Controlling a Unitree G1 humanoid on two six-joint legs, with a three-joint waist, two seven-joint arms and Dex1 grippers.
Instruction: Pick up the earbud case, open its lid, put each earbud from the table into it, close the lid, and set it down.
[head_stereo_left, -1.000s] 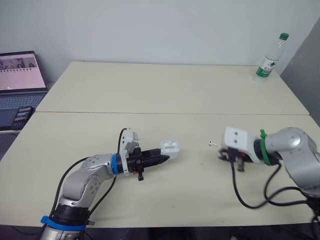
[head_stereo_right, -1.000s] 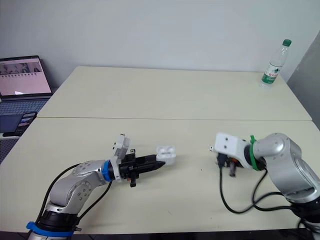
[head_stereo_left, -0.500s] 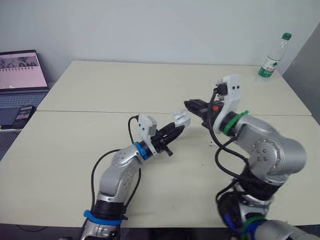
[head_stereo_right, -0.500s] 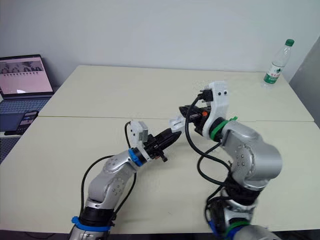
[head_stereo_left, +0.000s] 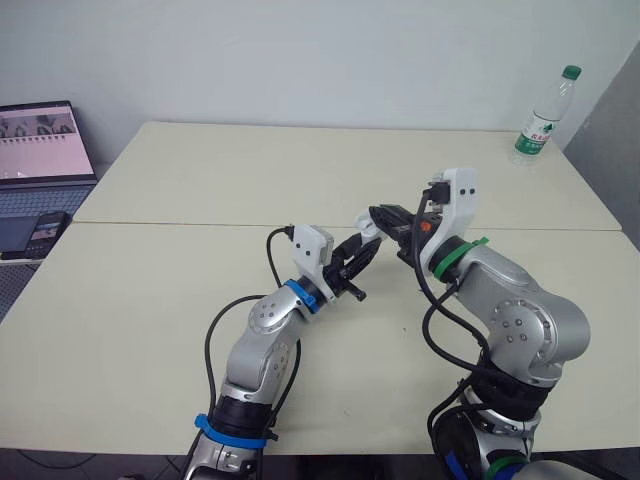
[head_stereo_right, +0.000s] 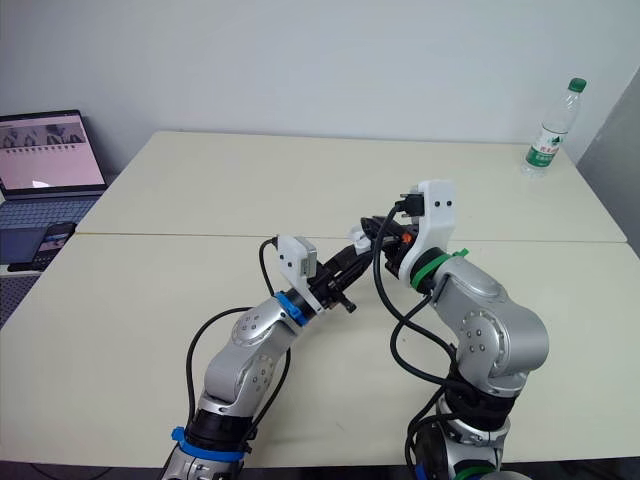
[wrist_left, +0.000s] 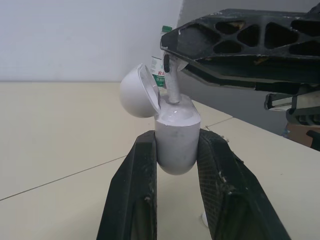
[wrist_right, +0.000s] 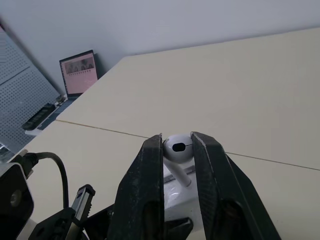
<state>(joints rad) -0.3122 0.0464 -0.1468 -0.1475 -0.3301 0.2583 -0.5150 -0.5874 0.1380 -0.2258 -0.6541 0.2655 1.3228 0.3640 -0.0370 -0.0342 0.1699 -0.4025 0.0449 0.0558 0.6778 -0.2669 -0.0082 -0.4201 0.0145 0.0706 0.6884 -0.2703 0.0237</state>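
White, glossy plastic makes up the earbud case (wrist_left: 175, 147), which is raised off the tabletop (head_stereo_left: 300, 180) with its lid (wrist_left: 136, 92) swung back on the hinge. The left claw (wrist_left: 179, 136) is clamped on the case's lower body, one black finger on each side, below the seam, so the lid is free to move. An earbud (wrist_right: 177, 146) sits above the open mouth with its stem pointing down into the case. The right claw (wrist_right: 176, 139) is pinched on the earbud's rounded head. I cannot tell whether the stem is fully seated, or whether another bud is already inside.

Both pieces look light, hard and slick. My judgement is that the case could twist or slip between the fingers if it is pressed from above, so the hold low on its body is the right one. The hinge looks like the frail part and should take no side load. The bud is best released only once it is in its socket.

Both arms meet over the middle of the tabletop. Well apart, a water bottle (head_stereo_left: 541, 112) stands at the far right corner, and a laptop (head_stereo_left: 40, 145) sits off to the left.
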